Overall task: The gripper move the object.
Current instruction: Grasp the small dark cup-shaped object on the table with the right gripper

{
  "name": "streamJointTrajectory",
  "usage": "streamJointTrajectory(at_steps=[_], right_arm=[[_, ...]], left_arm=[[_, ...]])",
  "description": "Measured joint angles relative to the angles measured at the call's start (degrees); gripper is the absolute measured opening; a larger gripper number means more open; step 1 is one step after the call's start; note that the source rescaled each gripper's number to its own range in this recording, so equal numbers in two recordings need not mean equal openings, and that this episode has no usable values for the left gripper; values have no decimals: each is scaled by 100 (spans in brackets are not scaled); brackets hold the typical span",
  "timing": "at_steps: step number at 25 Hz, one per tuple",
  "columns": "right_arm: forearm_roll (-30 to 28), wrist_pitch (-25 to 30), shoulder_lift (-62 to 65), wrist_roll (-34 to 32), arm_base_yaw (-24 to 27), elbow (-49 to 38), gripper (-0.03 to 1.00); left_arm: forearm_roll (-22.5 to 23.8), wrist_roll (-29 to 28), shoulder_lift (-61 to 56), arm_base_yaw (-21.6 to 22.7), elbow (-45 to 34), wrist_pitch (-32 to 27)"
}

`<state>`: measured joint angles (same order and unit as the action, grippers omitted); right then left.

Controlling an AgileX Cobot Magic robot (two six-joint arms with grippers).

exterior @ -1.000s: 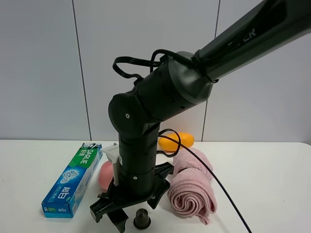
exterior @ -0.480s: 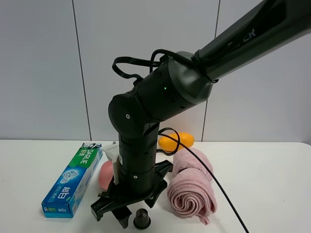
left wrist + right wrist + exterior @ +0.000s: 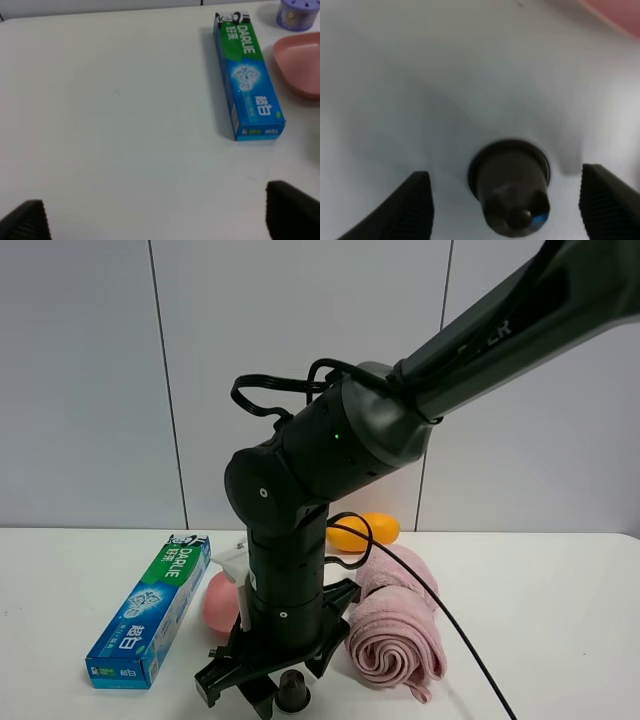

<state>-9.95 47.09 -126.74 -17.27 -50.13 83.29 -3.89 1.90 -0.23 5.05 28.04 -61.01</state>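
The object is a tiny dark capsule (image 3: 293,692) standing on the white table (image 3: 540,620) at the front centre. My right arm reaches across from the upper right, and its black gripper (image 3: 268,692) is low over the table at the capsule. In the right wrist view the capsule (image 3: 512,192) stands between the two open fingers (image 3: 415,205), untouched. My left gripper (image 3: 160,220) is open and empty over bare table; only its fingertips (image 3: 295,210) show.
A blue-green toothpaste box (image 3: 150,610) lies left of the arm, also in the left wrist view (image 3: 247,75). A pink plate (image 3: 218,602), a rolled pink towel (image 3: 395,630) and an orange object (image 3: 365,530) surround the arm. A purple container (image 3: 298,12) stands by the plate (image 3: 302,62).
My right arm has sunk a little, bringing its gripper lower around the capsule. The capsule has stayed where it was.
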Motion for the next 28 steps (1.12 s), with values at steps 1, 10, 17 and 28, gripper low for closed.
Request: streamJointTrajectory(at_steps=[1, 10, 17, 28], right_arm=[[-2, 11, -19, 0, 5, 0, 57], [-13, -182, -69, 0, 5, 0, 54], [-2, -182, -113, 0, 5, 0, 37], [-25, -102, -109, 0, 5, 0, 0]], left_arm=[[0, 0, 0, 0, 0, 0], [0, 0, 0, 0, 0, 0], [0, 0, 0, 0, 0, 0], [0, 0, 0, 0, 0, 0]])
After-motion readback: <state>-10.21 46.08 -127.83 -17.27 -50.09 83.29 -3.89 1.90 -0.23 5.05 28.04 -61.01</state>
